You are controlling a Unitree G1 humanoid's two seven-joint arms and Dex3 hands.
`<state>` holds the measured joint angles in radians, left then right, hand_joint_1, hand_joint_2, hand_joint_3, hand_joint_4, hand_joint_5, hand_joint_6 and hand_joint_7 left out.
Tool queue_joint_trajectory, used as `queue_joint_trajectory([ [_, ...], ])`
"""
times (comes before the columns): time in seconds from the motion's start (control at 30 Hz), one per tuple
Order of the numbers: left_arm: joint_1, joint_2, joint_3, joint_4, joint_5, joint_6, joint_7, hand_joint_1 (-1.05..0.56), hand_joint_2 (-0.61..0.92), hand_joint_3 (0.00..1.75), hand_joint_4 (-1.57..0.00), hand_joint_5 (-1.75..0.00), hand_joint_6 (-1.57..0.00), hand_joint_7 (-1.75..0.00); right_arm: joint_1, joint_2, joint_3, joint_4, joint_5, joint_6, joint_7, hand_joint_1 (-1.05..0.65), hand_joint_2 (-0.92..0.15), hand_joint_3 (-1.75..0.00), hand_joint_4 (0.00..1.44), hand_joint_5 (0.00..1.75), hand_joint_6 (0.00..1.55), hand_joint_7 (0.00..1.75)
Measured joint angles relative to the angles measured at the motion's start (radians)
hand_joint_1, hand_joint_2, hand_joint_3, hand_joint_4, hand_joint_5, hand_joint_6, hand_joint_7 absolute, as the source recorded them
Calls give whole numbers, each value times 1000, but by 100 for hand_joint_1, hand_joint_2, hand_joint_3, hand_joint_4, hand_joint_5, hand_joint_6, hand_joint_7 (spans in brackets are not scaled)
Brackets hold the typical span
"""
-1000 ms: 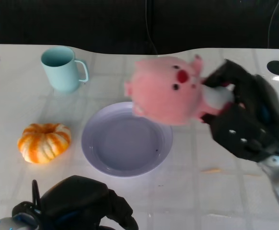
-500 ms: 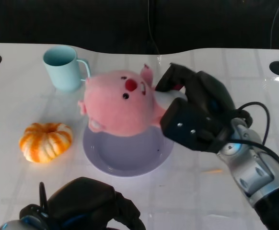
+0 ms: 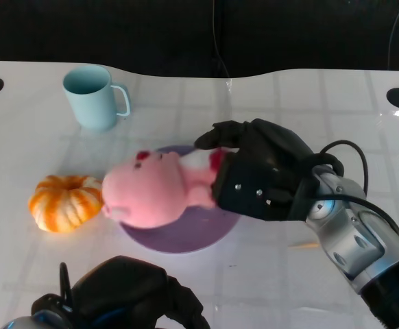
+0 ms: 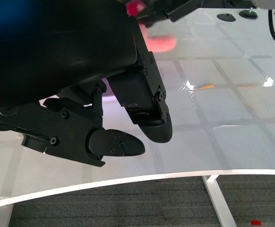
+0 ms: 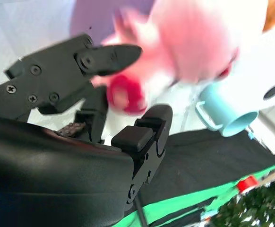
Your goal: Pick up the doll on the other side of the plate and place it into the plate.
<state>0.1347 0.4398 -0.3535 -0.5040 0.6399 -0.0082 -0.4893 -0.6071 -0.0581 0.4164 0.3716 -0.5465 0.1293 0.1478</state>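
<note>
Head view: pink doll being let go over the lavender plate

Nearest the camera, the left hand point(image 3: 117, 295) sits low at the front edge of the table point(image 3: 309, 110), a dark rounded mass that touches nothing. In the left wrist view its fingers point(image 4: 149, 118) reach out apart from one another over the bare white tabletop, with nothing between them.

Further in, the right hand point(image 3: 254, 171) comes in from the robot's right on its silver forearm point(image 3: 354, 240), a black cable looping over the wrist. Its fingers are opening around the body of the pink doll point(image 3: 151, 192). The doll lies tipped on its side, its head pointing toward the robot's left and its red mouth facing up. The head hangs over the near left rim of the plate point(image 3: 186, 236), while the body is above the plate's middle. Whether the doll already touches the plate cannot be told from these pictures. In the right wrist view the doll point(image 5: 184, 42) is a blurred pink shape between the black fingers point(image 5: 104, 54), a red patch showing close to them.

Just beside the doll's head, on the robot's left, an orange and white pumpkin point(image 3: 64, 202) rests on the table, close to the plate's rim.

Farthest back, well apart from the plate, a light blue mug point(image 3: 93, 96) stands upright, its handle turned toward the robot's right.
</note>
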Motion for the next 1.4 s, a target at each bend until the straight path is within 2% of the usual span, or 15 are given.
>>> queue_joint_trajectory([
  [0.3,0,0,0,0,-1,2,0,-27,92,29,-76,-123,-108,-2,26,-42,13,-116,-5,16,74,-68,-92,-18,23,35,41,0],
  [0.57,-3,-2,-3,0,3,3,0,-28,92,30,-78,-118,-107,-1,90,-152,-23,-342,9,7,171,-67,-92,-20,25,38,40,1],
  [0.63,-5,-2,-4,0,9,6,-1,-29,92,31,-77,-118,-107,-1,131,-186,-53,-400,24,-5,186,-65,-92,-21,27,45,43,2],
  [0.67,-7,-3,-5,0,11,9,-3,-29,92,31,-77,-118,-107,-1,156,-203,-68,-427,36,-13,187,-63,-92,-21,29,58,48,3],
  [0.73,-9,-2,-4,0,11,15,-7,-29,92,31,-76,-118,-107,-1,221,-229,-107,-479,59,-46,181,-58,-92,-20,33,68,53,5],
  [0.9,-5,2,1,-3,10,15,-12,-28,92,29,-77,-121,-108,-1,397,-244,-199,-550,131,-131,116,-30,-92,-9,58,88,77,16],
  [1.03,1,14,6,-3,10,-1,-11,-27,92,28,-75,-123,-107,-1,530,-250,-266,-569,181,-183,83,-19,-92,-9,67,96,86,20],
  [1.17,2,18,10,-3,10,-2,-12,-27,92,27,-76,-123,-107,-1,630,-282,-322,-629,225,-189,107,-12,-92,-10,74,99,95,24],
  [1.3,2,20,16,-3,10,-4,-12,-26,92,27,-76,-121,-106,-1,697,-322,-368,-717,270,-146,166,1,-91,-24,86,108,109,34],
  [1.33,2,20,20,-3,10,-4,-12,-26,92,27,-76,-121,-106,-1,709,-329,-376,-738,281,-132,180,3,-87,-35,87,112,110,39],
  [1.37,2,22,24,-3,9,-4,-12,-26,92,27,-76,-120,-106,-1,720,-333,-385,-758,290,-118,193,6,-80,-53,89,117,109,47],
  [1.4,2,23,27,-3,7,-4,-12,-27,92,27,-75,-120,-106,-1,731,-334,-393,-774,298,-105,202,10,-65,-84,90,129,108,67],
])
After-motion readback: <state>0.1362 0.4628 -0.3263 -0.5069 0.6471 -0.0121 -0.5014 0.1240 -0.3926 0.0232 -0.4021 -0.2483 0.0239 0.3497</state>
